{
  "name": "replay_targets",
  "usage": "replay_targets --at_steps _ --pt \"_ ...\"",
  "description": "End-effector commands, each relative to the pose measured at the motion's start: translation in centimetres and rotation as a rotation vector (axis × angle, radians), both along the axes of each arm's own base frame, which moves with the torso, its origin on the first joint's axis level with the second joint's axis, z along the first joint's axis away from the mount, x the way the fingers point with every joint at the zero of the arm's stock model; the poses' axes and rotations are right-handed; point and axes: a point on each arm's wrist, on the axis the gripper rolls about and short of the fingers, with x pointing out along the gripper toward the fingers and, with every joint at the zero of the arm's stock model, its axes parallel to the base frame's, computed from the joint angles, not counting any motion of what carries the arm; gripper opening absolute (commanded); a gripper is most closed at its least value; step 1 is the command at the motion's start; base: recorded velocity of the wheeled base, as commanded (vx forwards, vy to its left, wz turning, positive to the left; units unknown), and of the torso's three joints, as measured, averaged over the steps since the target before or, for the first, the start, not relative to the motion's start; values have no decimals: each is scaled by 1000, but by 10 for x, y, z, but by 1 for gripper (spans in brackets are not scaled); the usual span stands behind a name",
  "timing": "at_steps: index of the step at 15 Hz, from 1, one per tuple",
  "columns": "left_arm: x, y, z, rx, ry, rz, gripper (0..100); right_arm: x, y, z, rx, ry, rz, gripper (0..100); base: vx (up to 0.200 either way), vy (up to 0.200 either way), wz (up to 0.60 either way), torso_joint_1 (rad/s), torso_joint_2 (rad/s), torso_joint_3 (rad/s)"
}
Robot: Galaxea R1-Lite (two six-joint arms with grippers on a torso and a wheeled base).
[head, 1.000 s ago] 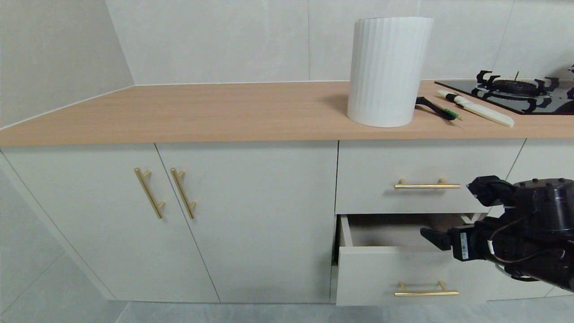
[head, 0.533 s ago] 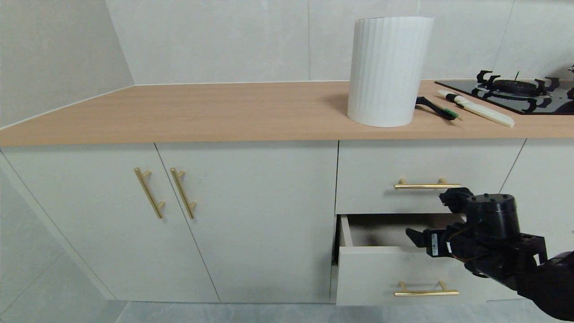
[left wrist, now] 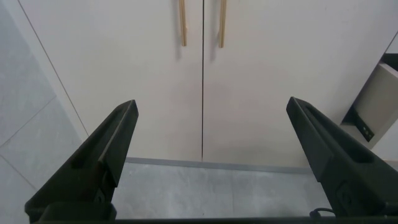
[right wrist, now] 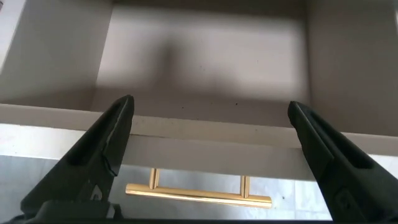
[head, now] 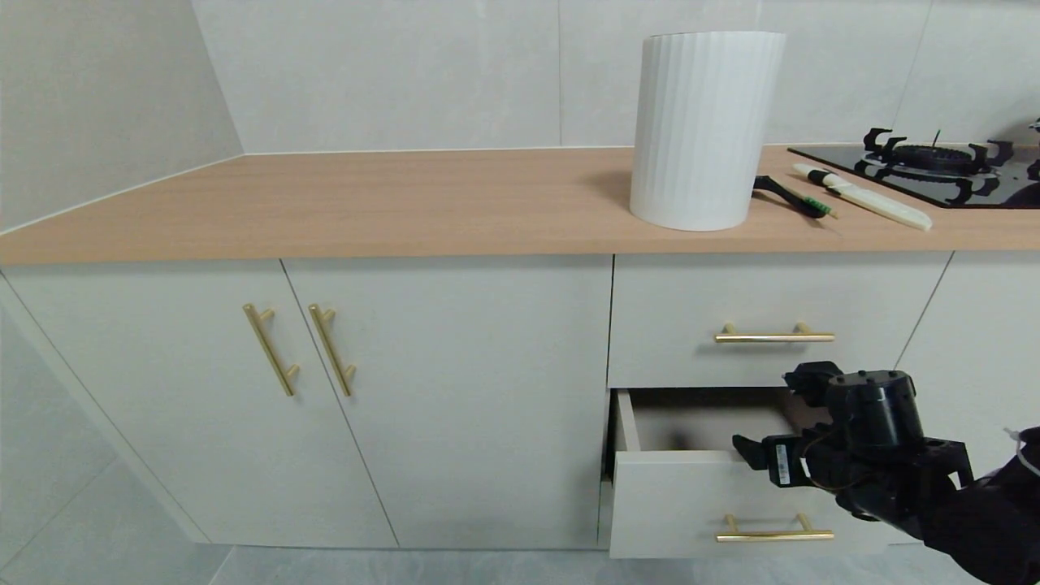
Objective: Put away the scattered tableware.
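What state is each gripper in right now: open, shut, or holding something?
Left gripper: open, holding nothing.
Right gripper: open, holding nothing, at the open drawer.

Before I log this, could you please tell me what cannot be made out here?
- Head view: one end of the black-handled tool, hidden behind the tall white ribbed container.
- Head view: the black gas hob, cut off by the right edge.
- Head view: the floor of the open pale lower drawer, hidden by its front panel and the right gripper.
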Motion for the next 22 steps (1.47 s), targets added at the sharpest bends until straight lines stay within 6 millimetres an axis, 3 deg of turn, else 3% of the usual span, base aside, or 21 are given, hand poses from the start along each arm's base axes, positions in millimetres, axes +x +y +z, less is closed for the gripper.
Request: replay_targets --at_steps 1,5,10,14,18,22 --pt "0 0 0 0 1 0 100 -5 -2 7 -4 11 3 100 0 0 0 0 0 0" --pt "0 0 0 0 1 0 100 -26 -7 31 -45 97 54 100 0 0 0 0 0 0" --pt "0 0 0 0 1 2 100 -53 -11 42 -133 268 173 100 0 0 0 0 0 0" --pt "0 0 0 -2 1 0 100 -88 -9 45 -259 427 358 100 0 0 0 0 0 0" --pt "0 0 0 0 1 0 100 -89 -8 48 -256 442 399 100 0 0 0 0 0 0" --pt "0 0 0 0 1 0 100 -86 -8 74 -132 338 310 100 0 0 0 0 0 0"
